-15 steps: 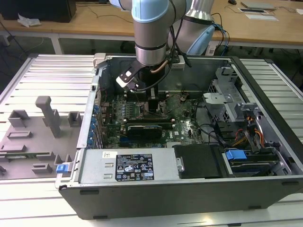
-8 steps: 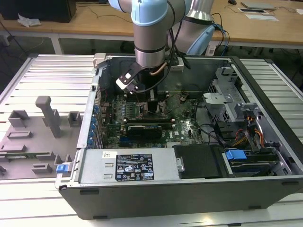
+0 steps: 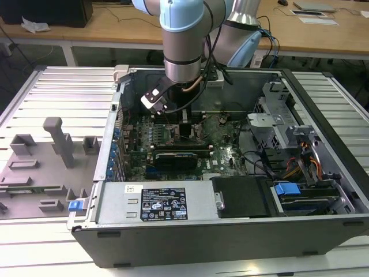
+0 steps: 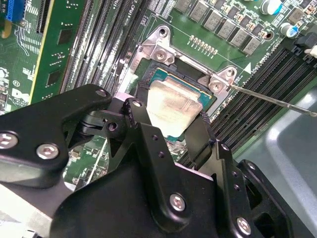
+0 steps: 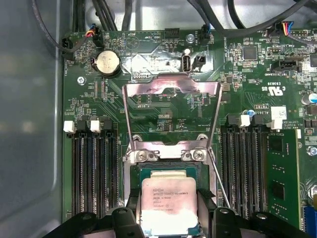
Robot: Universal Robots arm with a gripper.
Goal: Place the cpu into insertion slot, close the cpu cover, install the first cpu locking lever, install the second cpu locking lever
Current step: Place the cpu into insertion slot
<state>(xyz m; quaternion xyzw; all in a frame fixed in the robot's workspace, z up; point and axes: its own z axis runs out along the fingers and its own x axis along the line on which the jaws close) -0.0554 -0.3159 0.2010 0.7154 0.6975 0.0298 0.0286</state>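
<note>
A slatted metal surface (image 3: 57,86) is carrying an open computer case (image 3: 230,231), and the arm (image 3: 183,46) is reaching down into it from above. Inside, the green board (image 5: 252,84) is lying flat. The hand (image 5: 169,218) is gripping the cpu (image 5: 169,198), with its two black fingers (image 4: 200,134) pressing on opposite edges. The cpu cover (image 5: 171,89) is standing open, swung back from the hinge beside the insertion slot (image 5: 168,171). The cpu is lying level within the slot's dark frame; if it is fully seated, I cannot tell.
</note>
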